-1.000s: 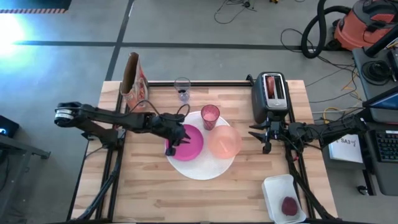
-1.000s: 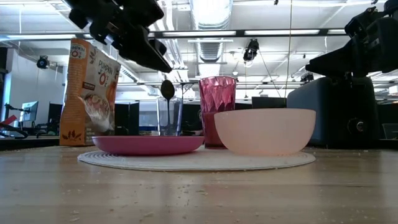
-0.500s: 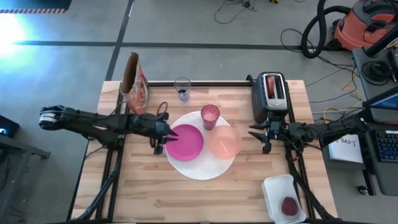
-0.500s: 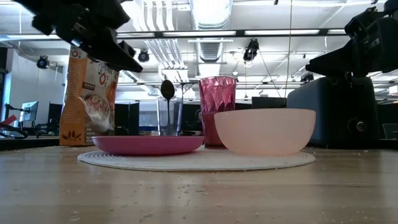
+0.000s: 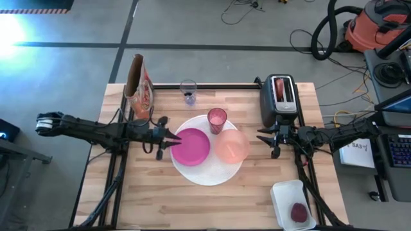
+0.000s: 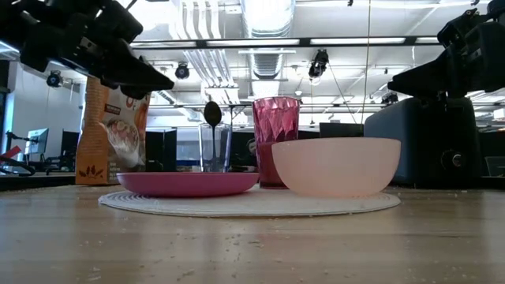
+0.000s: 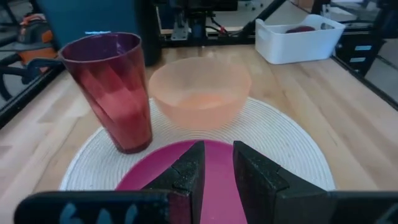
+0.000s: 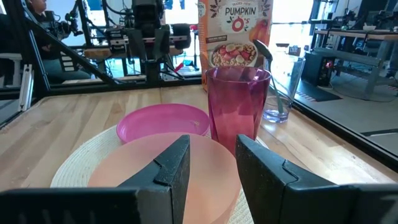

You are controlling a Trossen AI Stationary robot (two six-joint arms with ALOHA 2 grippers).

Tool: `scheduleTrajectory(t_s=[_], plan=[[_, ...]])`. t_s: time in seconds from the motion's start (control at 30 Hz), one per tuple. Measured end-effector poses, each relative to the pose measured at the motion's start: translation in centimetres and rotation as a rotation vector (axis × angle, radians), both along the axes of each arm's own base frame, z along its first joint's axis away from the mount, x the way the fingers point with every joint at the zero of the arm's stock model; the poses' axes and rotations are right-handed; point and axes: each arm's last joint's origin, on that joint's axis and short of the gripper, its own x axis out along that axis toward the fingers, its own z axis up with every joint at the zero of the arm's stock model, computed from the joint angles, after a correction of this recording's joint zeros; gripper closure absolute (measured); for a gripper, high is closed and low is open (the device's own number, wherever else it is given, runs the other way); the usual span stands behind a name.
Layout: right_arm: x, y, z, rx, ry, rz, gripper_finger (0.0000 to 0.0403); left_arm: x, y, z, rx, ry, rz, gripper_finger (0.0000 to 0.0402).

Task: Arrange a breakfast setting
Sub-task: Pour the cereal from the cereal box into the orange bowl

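Breakfast setting on the wooden desk: the magenta plate, translucent pink bowl and pink tumbler sit on the big white round disc; the left claw hovers just left of the plate, jaws narrowly parted, gripping nothing; the right claw, slightly open and empty, waits right of the bowl; a white tub at the near right holds dark-red fruit; the toaster holds bread.

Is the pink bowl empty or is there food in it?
Empty. The left wrist view looks into the pink bowl on the white round mat and shows only its bare inside.
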Motion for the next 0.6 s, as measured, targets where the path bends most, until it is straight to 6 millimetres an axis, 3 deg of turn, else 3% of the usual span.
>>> scheduleTrajectory(t_s=[0.2,0.4,0.6], plan=[[0.0,0.0,0.0,0.000,0.000,0.000,0.0284,0.0,0.2,0.0,-0.053,-0.001,0.099,0.0336],[0.0,0.0,0.0,0.000,0.000,0.000,0.0284,-0.4,0.8,-0.7,-0.214,-0.012,0.362,0.0333],[0.0,0.0,0.0,0.000,0.000,0.000,0.0284,-1.0,1.0,-2.1,-0.390,0.016,0.530,0.0297]])
